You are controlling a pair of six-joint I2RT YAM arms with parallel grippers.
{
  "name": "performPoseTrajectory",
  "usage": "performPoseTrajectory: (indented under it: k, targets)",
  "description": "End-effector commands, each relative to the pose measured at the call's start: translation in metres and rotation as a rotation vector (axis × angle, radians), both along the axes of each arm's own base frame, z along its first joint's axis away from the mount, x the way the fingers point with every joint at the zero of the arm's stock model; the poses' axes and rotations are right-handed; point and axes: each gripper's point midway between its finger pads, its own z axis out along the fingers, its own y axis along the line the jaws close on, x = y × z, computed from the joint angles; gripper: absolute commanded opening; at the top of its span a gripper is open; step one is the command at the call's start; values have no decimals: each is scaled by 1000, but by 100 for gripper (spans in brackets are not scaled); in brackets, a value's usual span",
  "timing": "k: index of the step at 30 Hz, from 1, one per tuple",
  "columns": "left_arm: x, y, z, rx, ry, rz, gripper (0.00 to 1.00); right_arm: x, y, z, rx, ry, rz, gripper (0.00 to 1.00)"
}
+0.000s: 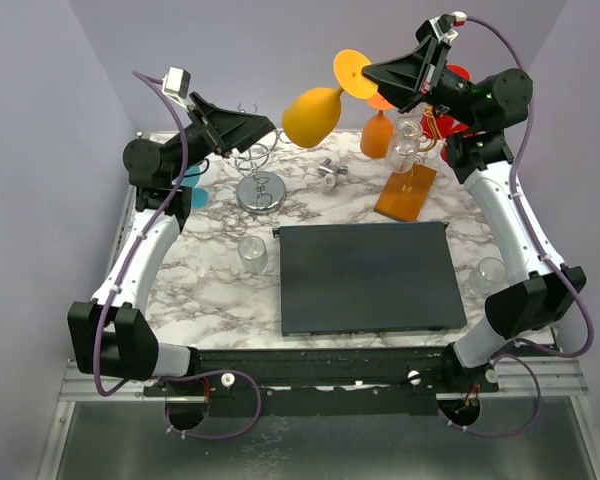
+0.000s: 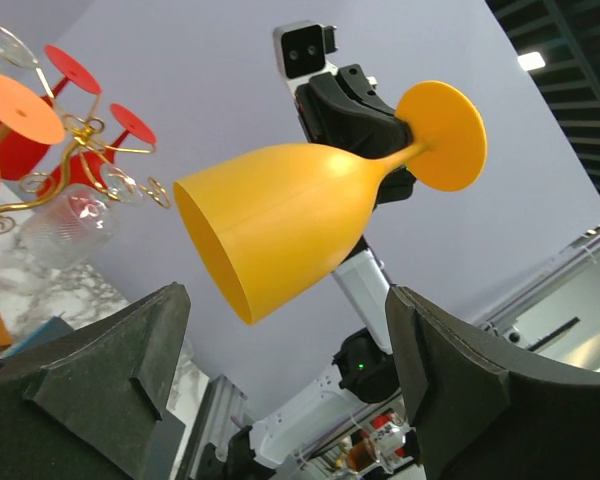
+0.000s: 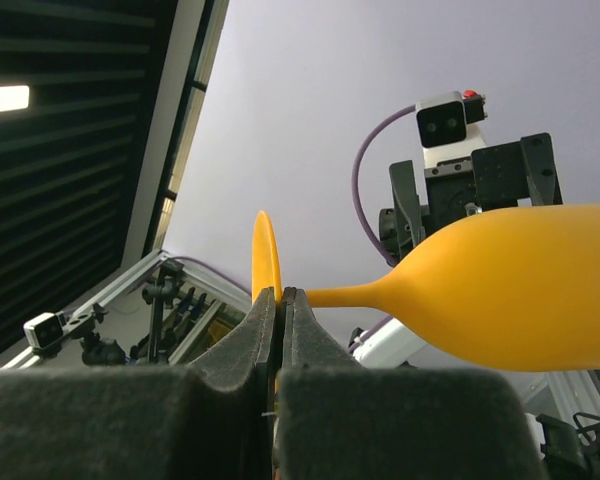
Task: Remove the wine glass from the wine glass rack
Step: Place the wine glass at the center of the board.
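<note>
— Where is the yellow wine glass [image 1: 312, 115] right now?

— Up in the air over the far middle of the table [image 1: 220, 290]. It is off the rack [image 1: 406, 190] and to the left of it. It lies on its side, with the bowl to the left and the round foot to the right.

— What has hold of it?

— The right gripper [image 3: 278, 296]. Its jaws are pinched tight on the thin edge of the foot, and the stem runs off sideways from there.

— And the left gripper [image 1: 268, 128]?

— Spread wide and holding nothing. It points at the bowl from the left. In its wrist view the two dark fingers [image 2: 110, 380] stand on either side of the bowl's open mouth, with a gap between them and the glass.

— What about the rack itself?

— Its orange-brown wooden base sits on the far right of the table, under the right arm. An orange glass [image 1: 377, 135], a clear glass [image 1: 405, 150] and red glasses [image 1: 442, 125] hang from its gold wire hooks.

— Anything else on the table?

— A silver stand [image 1: 259, 192] with a round base stands at the far left of centre, below the left gripper. A dark tray [image 1: 368, 278] lies in the near middle. One clear cup [image 1: 252, 254] is just left of the tray, and a second cup [image 1: 488, 274] is near the right edge, beside the right arm.
</note>
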Motion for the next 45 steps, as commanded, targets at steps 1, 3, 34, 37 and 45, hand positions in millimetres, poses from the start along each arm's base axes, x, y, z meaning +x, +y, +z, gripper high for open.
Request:
performPoseTrajectory:
  k: [1,3,34,37,45]
  targets:
    - [-16,-12,5,-29,-39,-90,86,-7,-1,11,35,-45,27,0]
    - [-18,-17,4,-36,-34,-108,85,-6,0,11,37,-44,25,1]
    - [-64,-30,48,-260,-126,-329,32,-8,7,1,90,-32,76,1]
    - [-66,-30,49,-265,-127,-330,24,-7,8,-3,80,-28,69,1]
    - [-69,-31,45,-226,-122,-292,0,-2,7,-27,-60,-47,-107,69]
